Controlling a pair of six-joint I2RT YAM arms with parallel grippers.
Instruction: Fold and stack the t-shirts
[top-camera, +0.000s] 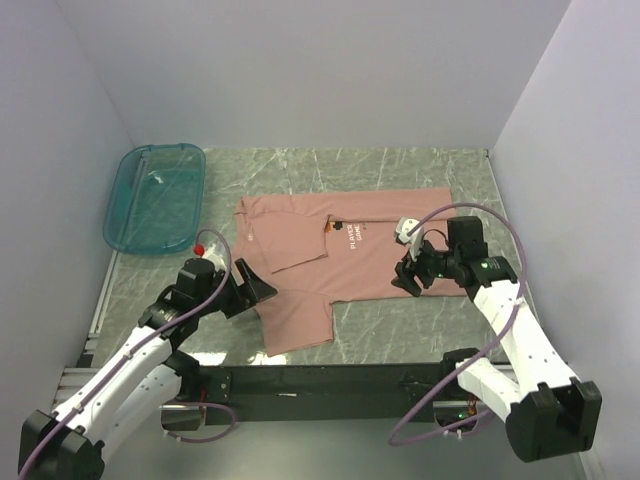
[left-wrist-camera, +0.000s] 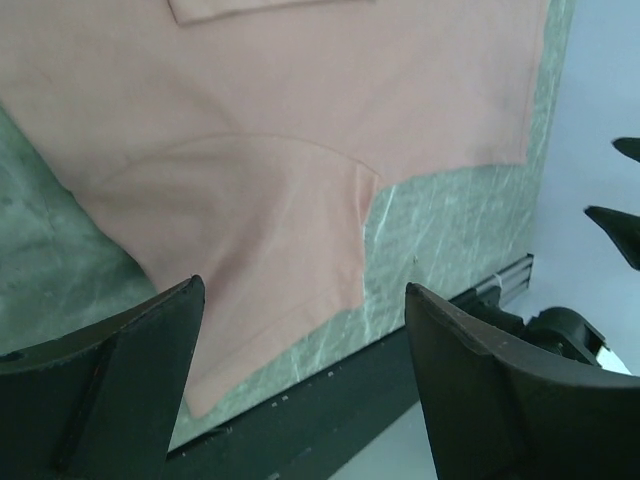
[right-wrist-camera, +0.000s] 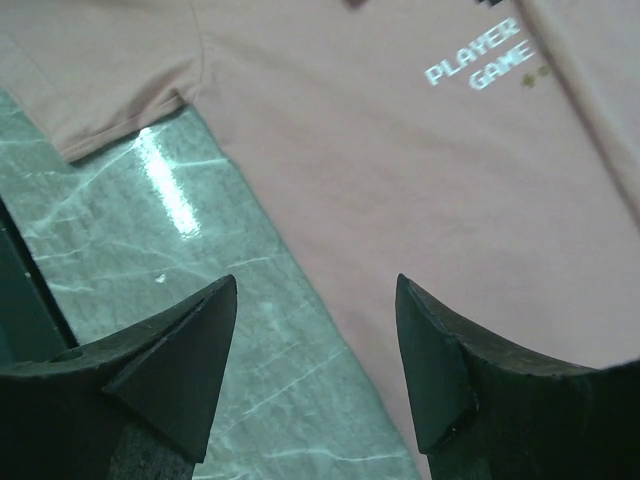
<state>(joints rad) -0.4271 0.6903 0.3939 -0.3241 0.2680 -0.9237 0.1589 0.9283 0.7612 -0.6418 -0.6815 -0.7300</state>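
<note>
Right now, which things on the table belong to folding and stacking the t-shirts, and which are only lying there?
Belongs to the job:
- salmon-pink t-shirt with white "PLAYER GAME" lettering, spread out on the table

Only lying about:
- teal translucent plastic bin, at the far left, not touching the shirt

Parted end effector (right-wrist-camera: 315, 283) over salmon-pink t-shirt (right-wrist-camera: 400, 180)

A green marble-patterned table (top-camera: 400, 170) sits boxed in by plain white walls (top-camera: 300, 70) (overhead light glints off the surface).
</note>
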